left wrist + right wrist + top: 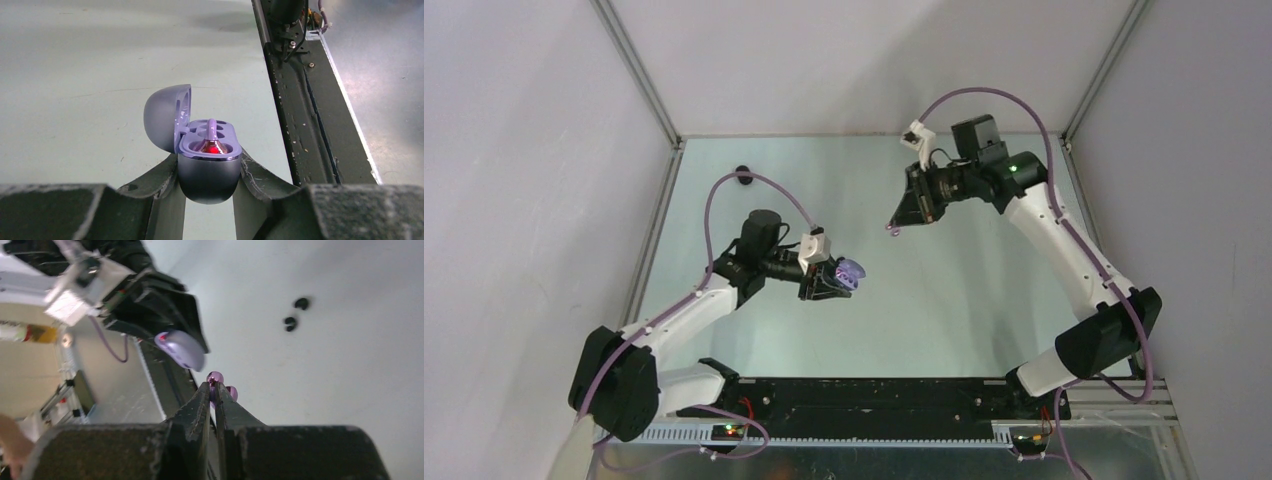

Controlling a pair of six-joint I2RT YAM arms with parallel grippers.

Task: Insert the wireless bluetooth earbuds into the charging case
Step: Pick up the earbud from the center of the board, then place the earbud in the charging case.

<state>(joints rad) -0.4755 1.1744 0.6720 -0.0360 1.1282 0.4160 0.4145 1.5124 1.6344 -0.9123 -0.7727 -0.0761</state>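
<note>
My left gripper [209,170] is shut on the purple charging case [207,172] and holds it upright above the table, lid [162,117] open to the left. One pale purple earbud [212,140] sits in the near socket with a red light glowing; the far sockets look empty. My right gripper [212,386] is shut on the other pale purple earbud [215,377], held in the air to the right of the case [851,270] and apart from it. Two black earbuds [301,303] lie loose on the table, a dark blob at the back left in the top view [744,175].
The black base rail [300,115] runs along the table's near edge, with the metal shelf [380,75] beyond it. White enclosure walls stand on the left, back and right. A purple cable [724,190] arcs over the left arm.
</note>
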